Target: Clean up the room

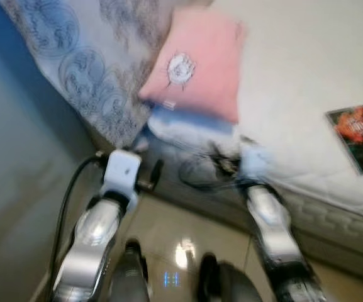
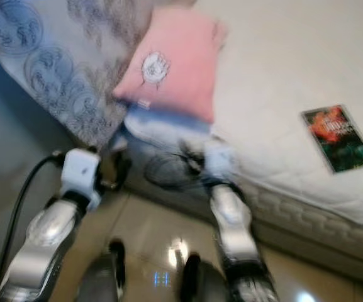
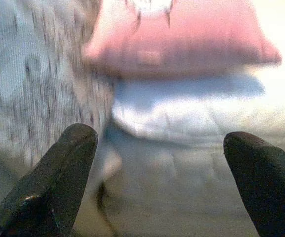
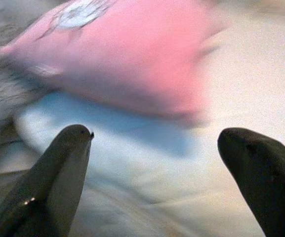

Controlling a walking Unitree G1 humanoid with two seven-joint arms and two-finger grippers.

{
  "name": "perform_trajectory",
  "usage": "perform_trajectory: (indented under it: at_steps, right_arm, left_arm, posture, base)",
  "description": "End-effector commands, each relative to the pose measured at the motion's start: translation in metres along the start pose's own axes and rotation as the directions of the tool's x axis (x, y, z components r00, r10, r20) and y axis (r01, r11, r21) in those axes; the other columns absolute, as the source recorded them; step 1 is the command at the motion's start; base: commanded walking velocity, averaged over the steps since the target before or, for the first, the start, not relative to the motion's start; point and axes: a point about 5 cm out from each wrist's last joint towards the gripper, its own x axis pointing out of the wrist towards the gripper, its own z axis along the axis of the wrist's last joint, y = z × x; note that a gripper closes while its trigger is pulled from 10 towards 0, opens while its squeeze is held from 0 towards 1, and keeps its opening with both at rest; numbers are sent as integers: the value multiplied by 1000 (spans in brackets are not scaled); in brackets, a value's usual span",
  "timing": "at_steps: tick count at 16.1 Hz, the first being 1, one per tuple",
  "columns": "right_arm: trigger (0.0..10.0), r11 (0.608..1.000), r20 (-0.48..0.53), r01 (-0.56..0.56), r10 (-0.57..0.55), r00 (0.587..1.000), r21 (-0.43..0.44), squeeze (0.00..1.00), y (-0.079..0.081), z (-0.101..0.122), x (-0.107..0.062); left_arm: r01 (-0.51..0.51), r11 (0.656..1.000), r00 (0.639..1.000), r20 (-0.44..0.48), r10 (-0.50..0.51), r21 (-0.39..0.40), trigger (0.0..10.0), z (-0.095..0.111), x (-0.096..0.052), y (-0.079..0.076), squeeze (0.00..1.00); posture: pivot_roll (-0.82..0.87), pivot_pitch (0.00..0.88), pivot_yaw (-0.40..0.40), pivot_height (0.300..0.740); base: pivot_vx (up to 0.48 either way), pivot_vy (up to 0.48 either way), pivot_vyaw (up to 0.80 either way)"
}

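A pink pillow (image 1: 197,66) with a white emblem lies at the near corner of a white bed (image 1: 307,75), partly on a grey patterned blanket (image 1: 99,69). Both silver arms reach toward the bed's edge just below the pillow. The left gripper (image 3: 157,143) is open, its fingers apart with the pillow and the white sheet ahead of them. The right gripper (image 4: 154,138) is open too, a short way from the pillow and touching nothing. The pictures are blurred.
A book (image 1: 357,135) with a dark red and green cover lies on the bed at the right. A blue-grey wall (image 1: 17,157) stands close on the left. Glossy tiled floor (image 1: 168,233) lies under the arms, beside the mattress side.
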Motion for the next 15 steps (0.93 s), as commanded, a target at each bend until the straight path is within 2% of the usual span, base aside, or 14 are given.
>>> perform_trajectory:
  at_steps: [1, 2, 3, 4, 5, 6, 7, 8, 10, 11, 13, 15]
  right_arm:
    - [10000, 997, 43, 57, -55, 998, -44, 0, -12, 8, -9]
    - [10000, 986, 58, 147, -143, 988, -76, 0, -32, 9, -26]
    - [10000, 984, 75, 157, -150, 986, -89, 0, -35, 11, -26]
    - [10000, 969, 146, 220, -204, 968, -108, 0, -49, 24, -25]
    - [10000, 962, 170, 251, -231, 958, -108, 0, -54, 29, -25]
    - [10000, 941, 228, 311, -276, 934, -135, 0, -64, 50, -32]
    - [10000, 935, 245, 322, -280, 928, -151, 0, -66, 61, -43]
    - [10000, 948, 200, 286, -256, 946, -139, 0, -62, 56, -60]
    - [10000, 953, 138, 287, -272, 952, -101, 0, -59, 44, -67]
    - [10000, 951, 125, 301, -290, 949, -74, 0, -59, 41, -66]
    - [10000, 936, 93, 349, -345, 934, -34, 0, -63, 37, -60]
    - [10000, 931, 58, 364, -363, 930, -20, 0, -67, 33, -57]
  left_arm:
    - [1, 1000, 1000, 1, -1, 4, 10000, -4, 2, 0, 0]
    - [18, 999, 999, 40, -19, 32, 10000, 0, 21, -2, 0]
    - [24, 999, 998, 50, -26, 31, 10000, 2, 25, -2, 0]
    - [33, 999, 997, 73, -34, 10, 10000, 7, 34, -5, 0]
    - [35, 999, 996, 80, -35, 3, 10000, 8, 37, -6, 0]
    - [-10, 999, 993, 117, 15, -46, 10000, 9, 36, -2, 0]
    - [-48, 996, 991, 122, 56, -70, 10000, 4, 29, 4, 0]
    - [-60, 997, 993, 99, 64, -44, 10000, -6, 18, 11, 0]
    - [-74, 996, 993, 89, 78, -49, 10000, -9, 18, 15, 0]
    - [-73, 996, 992, 95, 79, -57, 10000, -7, 21, 15, 0]
    - [-103, 988, 990, 89, 113, -116, 10000, -3, 31, 15, 0]
    - [-107, 986, 990, 82, 118, -127, 10000, -2, 36, 16, 0]
  posture:
    - [17, 21, -26, 740]
    - [-34, 0, 15, 740]
    - [-34, 0, 15, 740]
    - [-53, 0, 36, 740]
    - [-58, 0, 38, 740]
    - [-86, 0, 51, 740]
    - [-89, 0, 53, 740]
    - [-83, 0, 49, 740]
    - [-77, 0, 42, 740]
    - [-74, 0, 44, 740]
    - [-75, 0, 47, 740]
    - [-80, 0, 54, 740]
  base:
    - [0, 0, 0]
    - [0, 0, 0]
    - [0, 0, 0]
    - [0, 0, 0]
    - [0, 0, 0]
    - [0, 0, 0]
    - [0, 0, 0]
    - [0, 0, 0]
    - [0, 0, 0]
    - [0, 0, 0]
    - [459, 0, 0]
    - [476, 0, 0]
